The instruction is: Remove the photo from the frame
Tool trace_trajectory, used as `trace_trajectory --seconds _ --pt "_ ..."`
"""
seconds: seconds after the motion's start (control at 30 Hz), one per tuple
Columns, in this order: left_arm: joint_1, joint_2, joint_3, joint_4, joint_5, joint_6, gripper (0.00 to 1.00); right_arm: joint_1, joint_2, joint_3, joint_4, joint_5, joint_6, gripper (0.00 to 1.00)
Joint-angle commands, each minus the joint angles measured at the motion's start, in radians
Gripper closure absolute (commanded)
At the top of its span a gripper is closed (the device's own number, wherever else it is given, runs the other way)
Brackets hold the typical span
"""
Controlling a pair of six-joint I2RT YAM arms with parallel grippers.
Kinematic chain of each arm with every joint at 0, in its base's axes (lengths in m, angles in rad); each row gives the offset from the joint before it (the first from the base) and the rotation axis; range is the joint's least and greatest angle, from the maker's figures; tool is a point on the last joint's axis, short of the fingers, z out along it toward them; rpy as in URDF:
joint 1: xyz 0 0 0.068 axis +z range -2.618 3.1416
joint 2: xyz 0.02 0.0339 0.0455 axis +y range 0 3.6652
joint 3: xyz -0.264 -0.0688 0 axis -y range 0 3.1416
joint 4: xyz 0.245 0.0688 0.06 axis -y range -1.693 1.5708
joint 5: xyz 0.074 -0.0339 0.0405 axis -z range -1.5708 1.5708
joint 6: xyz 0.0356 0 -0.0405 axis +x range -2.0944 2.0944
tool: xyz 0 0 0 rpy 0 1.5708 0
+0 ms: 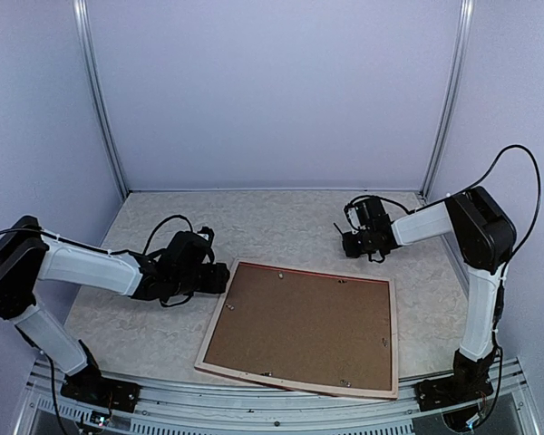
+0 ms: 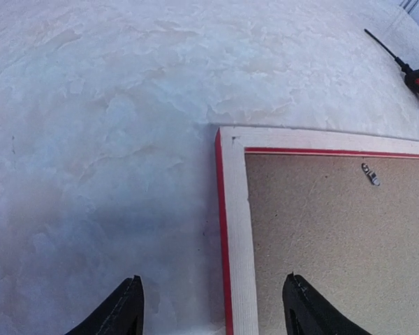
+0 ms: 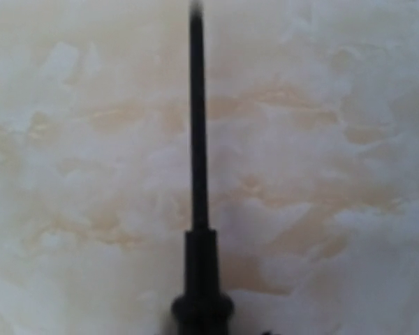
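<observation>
Nearest us the frame point(image 1: 295, 382) lies flat and face down on the table point(image 1: 145, 331), its long axis running left to right with a slight skew. The brown board point(image 1: 308, 322) fills its back and small clips point(image 2: 369, 174) hold it in along the rim, so the photo, which we judge to be underneath, is hidden from us. A little farther, at the far-left corner, sits the left gripper point(image 1: 219, 276). In its wrist view the fingers point(image 2: 122, 314) stand apart with nothing between them but the frame's left rim, one finger over bare table and the other over the board, the corner just ahead of them. Whether they touch the surface we cannot tell. Farther still, beyond the far edge and towards the far-right corner, the right gripper point(image 1: 347, 243) hangs apart from the frame. Its wrist view shows only the black shaft of a screwdriver point(image 3: 197, 139) pointing away over the table. Its fingers are out of that picture, so we cannot tell whether it is clamped on the tool or loose. We judge the left arm nearer to the frame, and that the coming move draws it back from there, while the right gripper leaves the screwdriver on the table.
</observation>
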Motion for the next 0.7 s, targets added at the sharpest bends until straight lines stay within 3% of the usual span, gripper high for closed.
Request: trace_trajectory --seconds 0.0,0.43,0.67 --pt "-0.013 -0.069 0.005 -0.019 -0.064 0.069 0.31 -0.01 -0.011 0.003 -0.078 0.007 0.003 0.64" --pt "-0.012 -0.256 -0.043 0.001 -0.148 0.156 0.21 -0.009 -0.069 0.092 -0.155 0.057 -0.02 0.48" --pt "-0.013 -0.339 -0.077 0.043 -0.178 0.186 0.02 -0.009 -0.109 0.109 -0.181 0.073 -0.025 0.37"
